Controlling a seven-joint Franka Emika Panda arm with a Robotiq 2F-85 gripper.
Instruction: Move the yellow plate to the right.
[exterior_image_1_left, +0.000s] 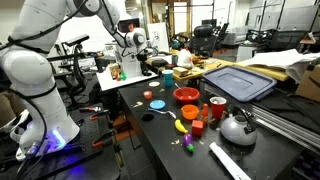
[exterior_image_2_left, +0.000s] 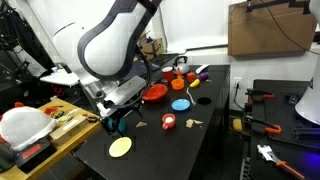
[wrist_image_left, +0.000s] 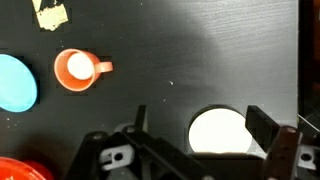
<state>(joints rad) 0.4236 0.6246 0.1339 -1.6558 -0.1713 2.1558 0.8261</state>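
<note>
The black table carried most of its clutter at the far end. The white arm leaned low over the near corner. Its gripper hung with jaws wide apart, holding nothing. The yellow plate lay flat on the table just beneath. To my eye it needed to drop squarely, pinch the thin rim, and steer clear of the orange cup.
</note>
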